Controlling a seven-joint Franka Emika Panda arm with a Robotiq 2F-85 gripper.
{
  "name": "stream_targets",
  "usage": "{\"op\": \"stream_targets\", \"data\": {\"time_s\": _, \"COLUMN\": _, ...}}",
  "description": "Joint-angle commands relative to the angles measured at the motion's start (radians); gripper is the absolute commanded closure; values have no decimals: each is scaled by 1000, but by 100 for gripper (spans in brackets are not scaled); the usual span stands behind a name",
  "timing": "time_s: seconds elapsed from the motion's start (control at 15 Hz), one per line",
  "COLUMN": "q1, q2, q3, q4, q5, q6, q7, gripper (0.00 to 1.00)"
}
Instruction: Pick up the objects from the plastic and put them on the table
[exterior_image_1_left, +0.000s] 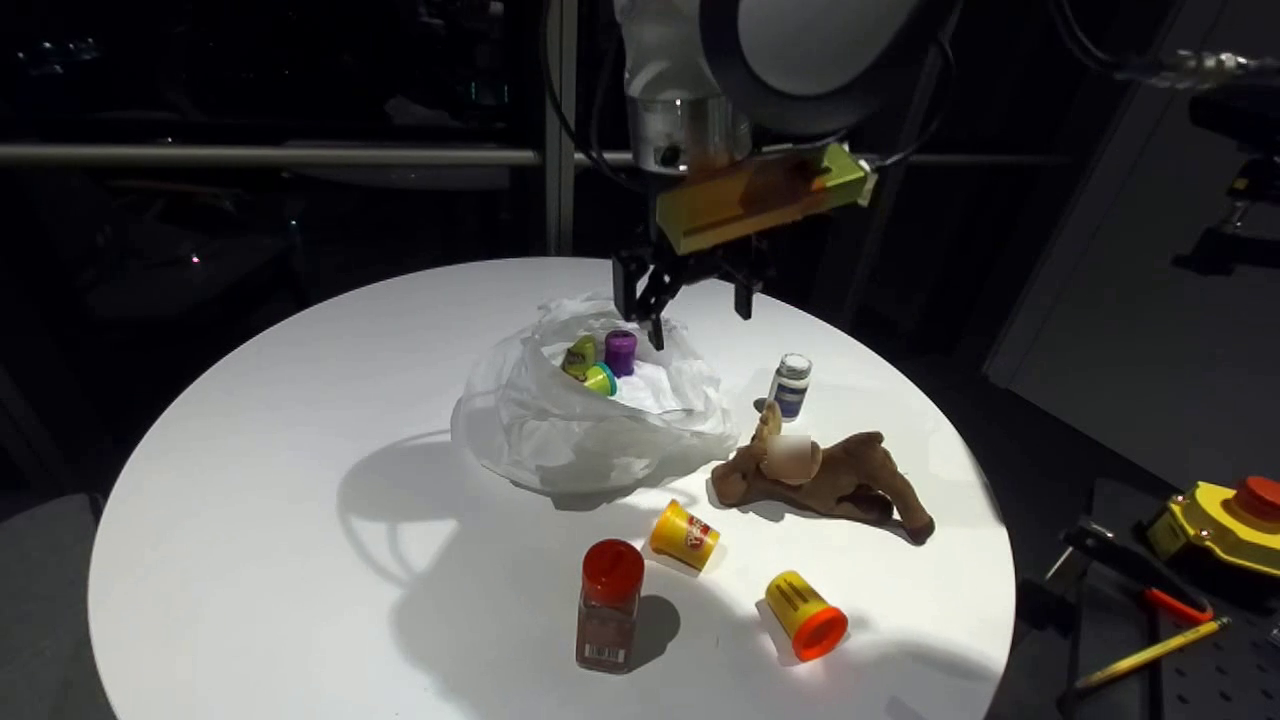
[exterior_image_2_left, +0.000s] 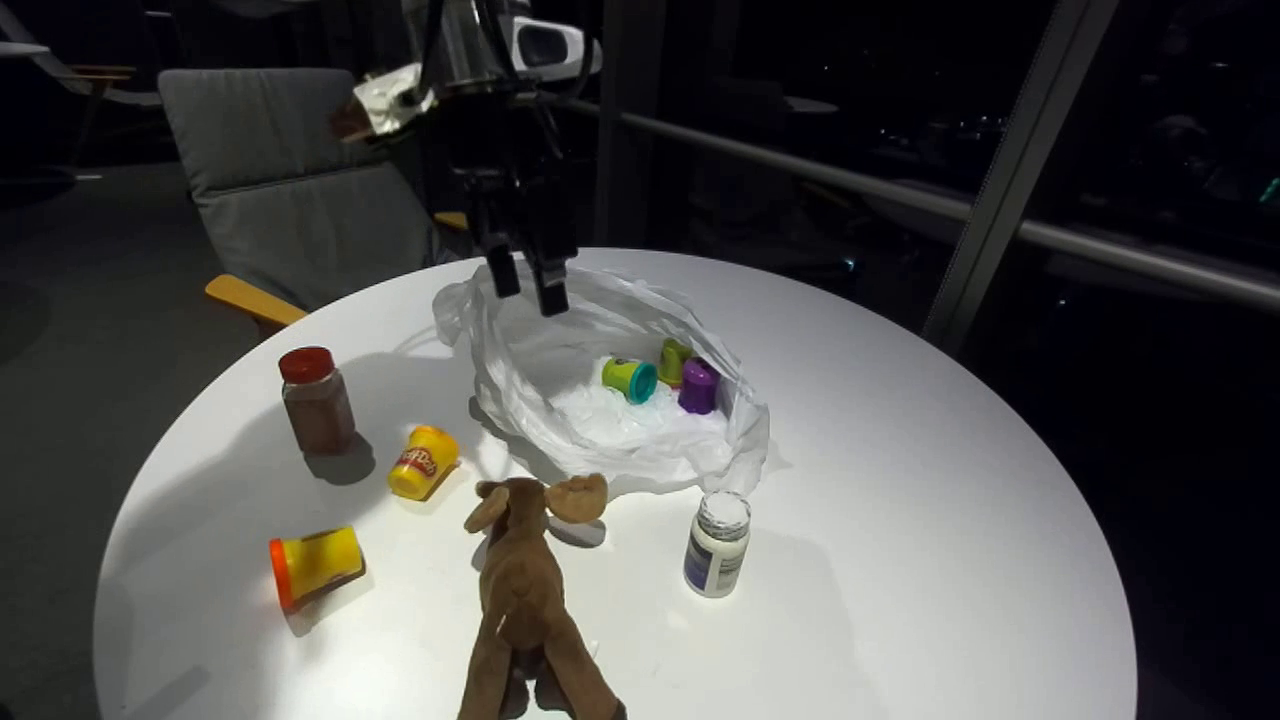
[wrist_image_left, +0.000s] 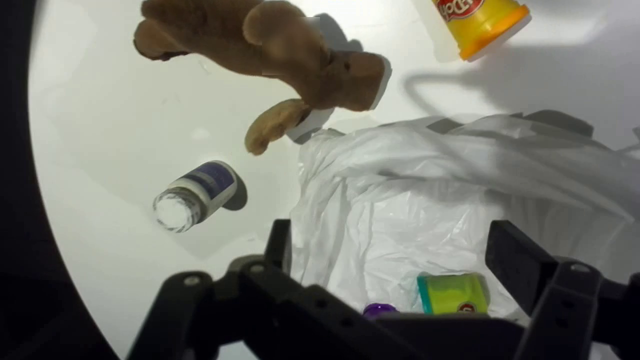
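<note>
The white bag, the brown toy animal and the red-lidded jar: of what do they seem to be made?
White bag: probably thin plastic film, slightly glossy and translucent; fine creases catch the light.
Brown toy animal: likely plush fabric, matte; no shine, softly rounded limbs.
Jar: smooth, glass or clear plastic, I cannot tell; walls look see-through. Red lid: probably smooth plastic, evenly coloured.

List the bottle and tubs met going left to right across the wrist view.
White cylindrical bottle with purple label → partly hidden glossy purple tub → lime-green tub with teal lid. Left out: yellow tub with red label, its span overlapping the lime-green tub's.
</note>
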Motion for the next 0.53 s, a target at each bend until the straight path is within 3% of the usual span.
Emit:
{"op": "stream_targets", "data": {"time_s": 0.0, "q1": -29, "q2": 26, "q3": -3, "q4": 163, "q5": -17, "q6": -167, "q7": -71, "gripper": 0}}
{"op": "stream_targets", "data": {"time_s": 0.07, "q1": -25, "q2": 1, "q3": 8, "q4": 79, "q5": -11, "q6": -99, "q7": -27, "gripper": 0}}
{"op": "stream_targets", "data": {"time_s": 0.47, "q1": -28, "q2": 14, "q3": 12, "q4": 85, "q5": -9, "q6": -112, "q7": -32, "gripper": 0}}
